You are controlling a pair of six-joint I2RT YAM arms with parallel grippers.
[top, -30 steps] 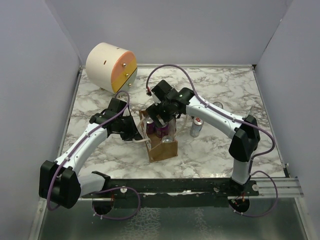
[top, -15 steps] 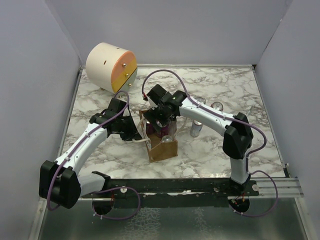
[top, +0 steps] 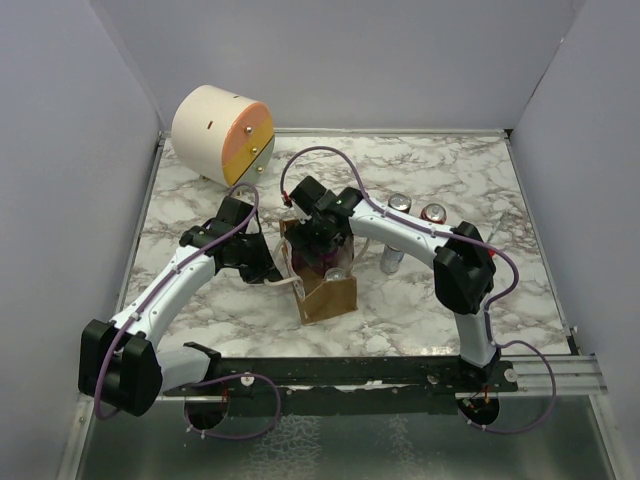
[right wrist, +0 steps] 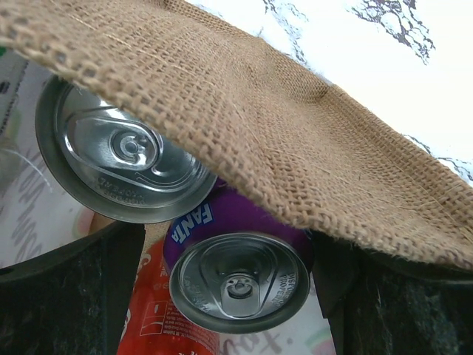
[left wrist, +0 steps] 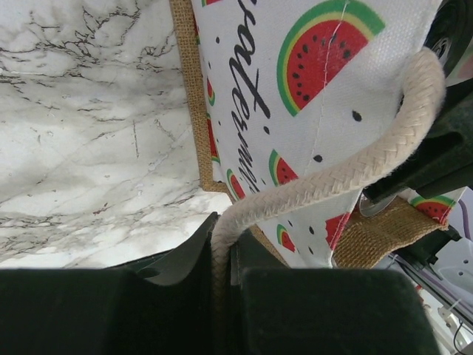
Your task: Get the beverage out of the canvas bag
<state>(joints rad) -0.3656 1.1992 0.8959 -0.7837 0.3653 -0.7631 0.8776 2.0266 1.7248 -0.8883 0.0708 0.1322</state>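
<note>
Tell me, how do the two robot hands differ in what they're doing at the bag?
Place: the left gripper sits outside the canvas bag, beside its watermelon-print wall, while the right gripper reaches into the bag's mouth from above.
Grip: the left gripper is shut on the white rope handle; the right gripper is open, its fingers either side of a purple Fanta can.
Both work on the same bag.

You have soft, even light: faint shadows on the table (top: 450, 300), mild shine on the can (right wrist: 236, 285), near edges blurred.
</note>
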